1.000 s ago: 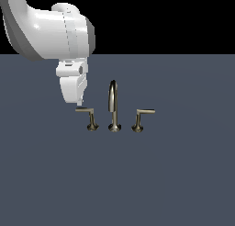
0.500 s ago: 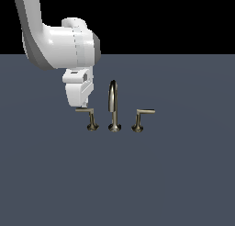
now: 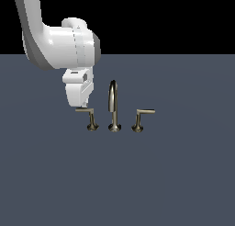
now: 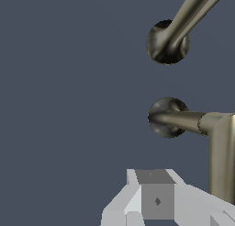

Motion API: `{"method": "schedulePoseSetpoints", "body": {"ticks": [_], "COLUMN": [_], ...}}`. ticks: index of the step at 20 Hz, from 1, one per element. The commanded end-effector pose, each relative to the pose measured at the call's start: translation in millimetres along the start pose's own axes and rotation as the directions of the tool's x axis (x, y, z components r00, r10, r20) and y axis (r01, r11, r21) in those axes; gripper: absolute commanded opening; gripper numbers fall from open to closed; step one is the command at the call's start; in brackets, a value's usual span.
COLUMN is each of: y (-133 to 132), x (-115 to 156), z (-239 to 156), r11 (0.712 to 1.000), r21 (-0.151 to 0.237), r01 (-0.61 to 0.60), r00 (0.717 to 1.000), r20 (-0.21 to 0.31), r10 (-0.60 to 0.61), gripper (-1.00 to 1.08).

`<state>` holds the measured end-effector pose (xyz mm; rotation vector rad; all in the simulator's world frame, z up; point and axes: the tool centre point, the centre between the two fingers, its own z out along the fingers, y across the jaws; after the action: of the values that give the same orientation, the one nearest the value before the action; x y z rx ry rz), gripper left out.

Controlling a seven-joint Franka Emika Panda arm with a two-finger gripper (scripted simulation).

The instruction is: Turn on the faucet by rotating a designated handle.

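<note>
The faucet [image 3: 113, 106] stands mid-scene, a thin arched spout between two low levers. The handle [image 3: 86, 111] is the lever on the exterior view's left, its flat arm pointing left from a flared post. My gripper [image 3: 82, 105] hangs behind the arm's outer end in the exterior view, its tips beside it; contact cannot be told. In the wrist view the handle [image 4: 215, 128] bends beside the fingers [image 4: 157, 200], which show no gap between them and hold nothing. The spout's base [image 4: 167, 42] lies beyond the handle's post.
The mirror-twin lever [image 3: 143, 115] stands on the spout's other side, its arm pointing to the exterior view's right. Everything sits on a flat dark grey-blue surface [image 3: 174, 174]. My white arm [image 3: 55, 41] reaches in from the upper left.
My gripper has come down and slightly toward the exterior view's right, ending just behind the handle's arm. The faucet's levers have not moved.
</note>
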<state>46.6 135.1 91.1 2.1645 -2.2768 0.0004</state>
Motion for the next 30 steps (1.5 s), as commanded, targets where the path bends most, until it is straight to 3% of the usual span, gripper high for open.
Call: {"method": "schedulePoseSetpoints", "body": {"ticks": [1,10,11,26,30], "y": [6,33,25,75,71], "x": [-3,-18,-12,-8,-3], "z": [0,0,0,0,0], "r11": [1.000,1.000,1.000,1.000,1.000], "r21": [0.000,0.000,0.008,0.001,0.009], "r01": [0.001,0.001,-0.008,0.000,-0.003], "r00": [1.000,1.000,1.000,1.000,1.000], "r20": [0.000,0.000,0.002,0.000,0.005], "r10": [-0.001,-0.001,0.008,0.000,0.003], "gripper": [-1.00,-1.00,-1.00,-1.00,-1.00]}}
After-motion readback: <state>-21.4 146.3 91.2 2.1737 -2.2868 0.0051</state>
